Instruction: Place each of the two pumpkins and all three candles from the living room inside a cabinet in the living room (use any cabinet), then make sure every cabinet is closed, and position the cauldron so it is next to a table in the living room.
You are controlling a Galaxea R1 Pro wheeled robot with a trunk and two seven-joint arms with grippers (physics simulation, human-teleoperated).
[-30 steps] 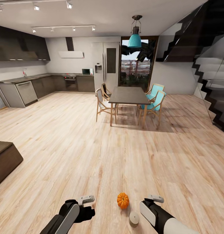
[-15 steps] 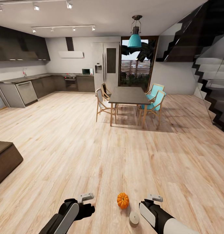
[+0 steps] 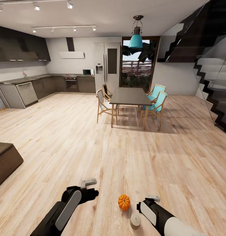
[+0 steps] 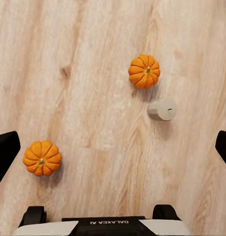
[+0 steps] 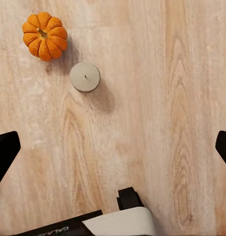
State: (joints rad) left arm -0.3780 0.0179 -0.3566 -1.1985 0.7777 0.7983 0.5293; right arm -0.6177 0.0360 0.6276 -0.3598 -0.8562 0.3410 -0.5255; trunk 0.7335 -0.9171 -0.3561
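Observation:
Two orange ribbed pumpkins lie on the wood floor. One pumpkin (image 3: 124, 202) sits between my two arms, with a beige candle (image 3: 135, 221) just nearer me. In the left wrist view this pumpkin (image 4: 144, 72) and the candle (image 4: 162, 108) lie ahead, and the second pumpkin (image 4: 42, 158) sits close to one finger. My left gripper (image 4: 113, 150) hangs open above bare floor. My right gripper (image 5: 113, 150) is open too, with the pumpkin (image 5: 44, 35) and candle (image 5: 85, 76) off to one side. The cauldron is out of view.
The corner of a low dark brown unit (image 3: 4, 162) shows at the left edge; I cannot tell whether it is the cabinet. A dark dining table (image 3: 130, 96) with chairs stands ahead, the kitchen counter (image 3: 24, 86) at back left, stairs (image 3: 214, 82) at right.
My left arm has lifted and reached forward. The right arm has shifted slightly inward. The pumpkin and candle have not moved.

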